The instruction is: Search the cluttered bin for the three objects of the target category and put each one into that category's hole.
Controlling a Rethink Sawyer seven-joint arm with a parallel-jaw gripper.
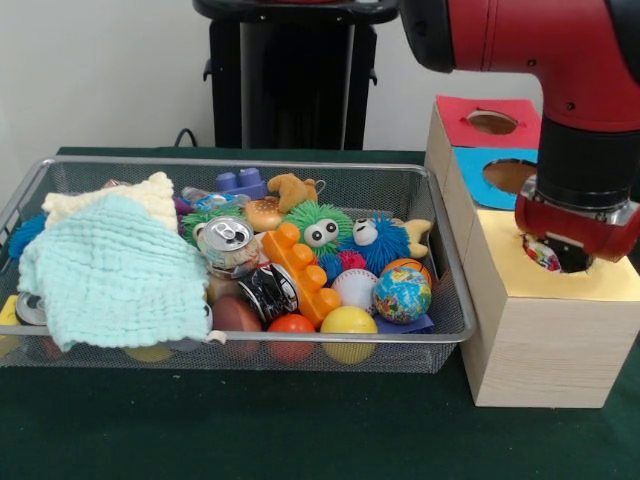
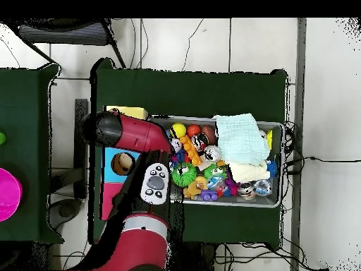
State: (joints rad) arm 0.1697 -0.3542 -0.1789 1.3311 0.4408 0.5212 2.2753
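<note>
1. Here, at the right of the front view, the red and black arm (image 1: 560, 60) comes down over the wooden box (image 1: 540, 340); the gripper (image 1: 556, 252) sits at the hole in its yellow top panel (image 1: 500, 260).
2. Whether the gripper is clenched or released cannot be told; something red and white shows at its underside, unidentifiable.
3. Behind the yellow panel lie a blue panel (image 1: 480, 175) and a red panel (image 1: 460, 115), each with a hole.
4. The wire bin (image 1: 440, 335) fills the centre left, just beside the box.
5. In it: a pale green cloth (image 1: 110, 275) at left, a drink can (image 1: 228, 240), an orange brick (image 1: 300, 268), a globe ball (image 1: 402, 293), a yellow ball (image 1: 348, 322), a baseball (image 1: 353, 288), and a green googly-eyed puff (image 1: 318, 228).
6. Overhead, the arm (image 2: 134, 134) hides the box's yellow end; the bin (image 2: 275, 201) lies right of it.
</note>
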